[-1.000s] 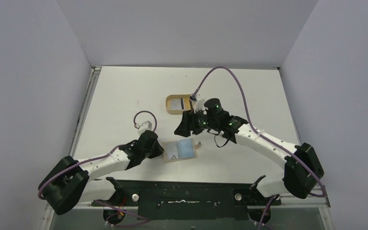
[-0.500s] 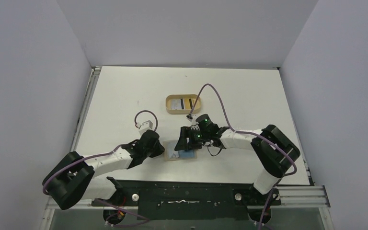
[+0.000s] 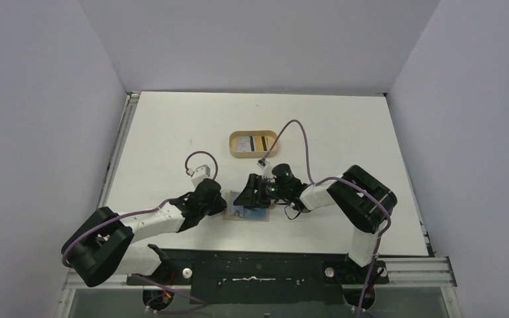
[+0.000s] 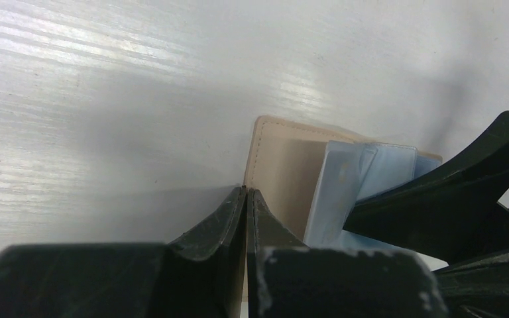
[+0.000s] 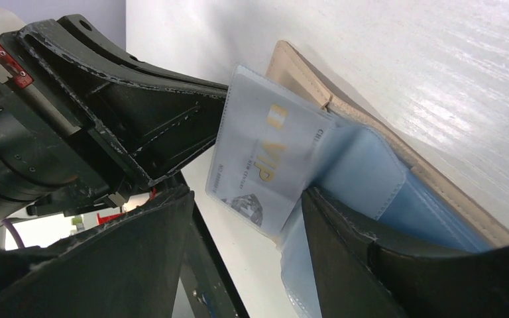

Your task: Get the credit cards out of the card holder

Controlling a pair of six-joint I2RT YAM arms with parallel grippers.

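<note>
left fingers [image 4: 219, 228] pressed together at card holder [image 4: 282, 165] edge | right fingers [image 5: 378, 258] wide, straddling sleeved credit card [image 5: 265, 165], frame centre

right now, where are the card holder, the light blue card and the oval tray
card holder [image 4: 282, 165]: left wrist view, bare tan flap
light blue card [image 5: 262, 159]: right wrist view, printed face
oval tray [image 3: 232, 144]: top external view, left rim

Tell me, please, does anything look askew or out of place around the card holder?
Yes. One card in a clear sleeve stands tilted up out of the open card holder instead of lying flat, between the fingers of the open right claw. The shut left claw sits at the holder's edge.
</note>
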